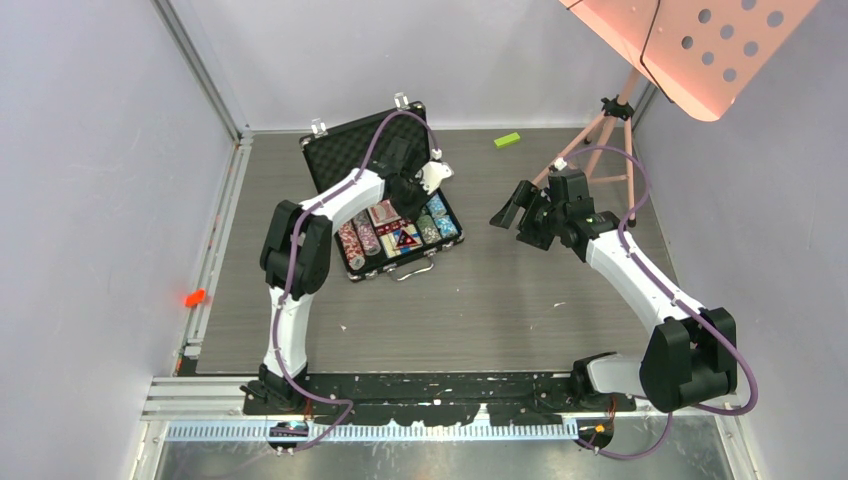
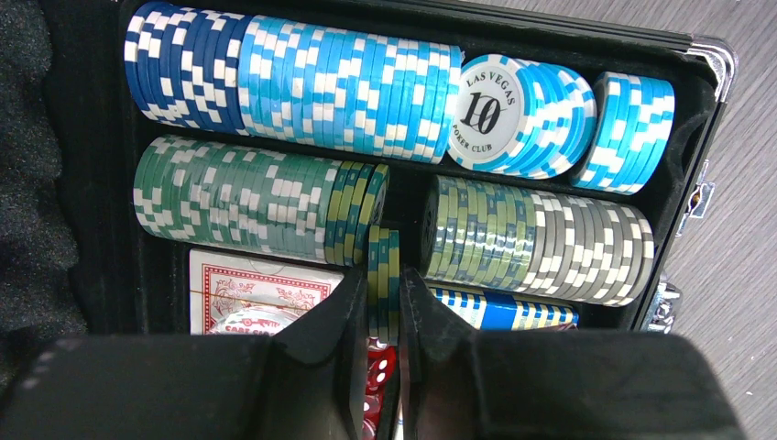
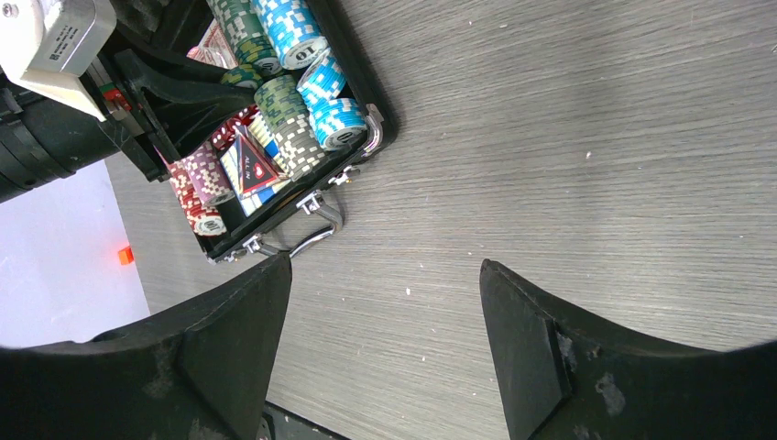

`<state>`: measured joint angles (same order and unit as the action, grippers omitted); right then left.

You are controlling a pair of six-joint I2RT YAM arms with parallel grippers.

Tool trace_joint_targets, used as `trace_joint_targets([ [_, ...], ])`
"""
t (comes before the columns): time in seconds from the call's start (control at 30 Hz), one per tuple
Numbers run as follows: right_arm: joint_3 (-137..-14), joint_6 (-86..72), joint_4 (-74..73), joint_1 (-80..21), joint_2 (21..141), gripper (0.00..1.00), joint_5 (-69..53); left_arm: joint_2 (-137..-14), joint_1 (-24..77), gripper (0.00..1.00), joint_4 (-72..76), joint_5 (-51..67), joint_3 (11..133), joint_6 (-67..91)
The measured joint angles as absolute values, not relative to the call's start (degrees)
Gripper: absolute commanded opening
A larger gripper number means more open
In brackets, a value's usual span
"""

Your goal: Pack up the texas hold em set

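Briefcase [image 1: 345,155] lies open on the bench [image 3: 596,137] under the left gripper [image 2: 384,307], whose fingers are clenched on two green-striped chips [image 2: 383,252] standing on edge (level with the green stacks [image 2: 247,202] just ahead). The red-backed card deck [image 2: 247,293] lies to its left and the red dice [image 2: 377,368] beneath it. Right gripper [image 3: 385,266] hangs released over the bench, the briefcase ahead to its left.

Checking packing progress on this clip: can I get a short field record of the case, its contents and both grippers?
case: black briefcase, open, lid up
inside: chip rows, card deck, red dice
left gripper: closed on a few green chips, at the gap in the green row
right gripper: open, empty, over the table
outside: green block
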<state>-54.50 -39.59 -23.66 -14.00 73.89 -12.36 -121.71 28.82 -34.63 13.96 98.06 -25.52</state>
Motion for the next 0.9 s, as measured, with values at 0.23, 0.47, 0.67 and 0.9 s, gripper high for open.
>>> trace_joint_targets([
  [0.23,-54.3,-39.6,-23.6,-14.0,73.9,0.81,-12.4,-121.7,29.0,0.24,-34.6,13.9,98.0,-25.0],
  [0.47,-53.8,-39.6,-23.6,-14.0,73.9,0.81,-12.4,-121.6,29.1,0.2,-34.5,13.5,98.0,-24.4],
  [0.67,-53.6,-39.6,-23.6,-14.0,73.9,0.81,-12.5,-121.3,29.1,0.22,-34.1,13.2,97.6,-24.4],
  [0.9,-53.7,-39.2,-23.7,-14.0,73.9,0.83,-12.6,-117.7,29.7,0.46,-31.3,12.7,93.8,-23.7],
])
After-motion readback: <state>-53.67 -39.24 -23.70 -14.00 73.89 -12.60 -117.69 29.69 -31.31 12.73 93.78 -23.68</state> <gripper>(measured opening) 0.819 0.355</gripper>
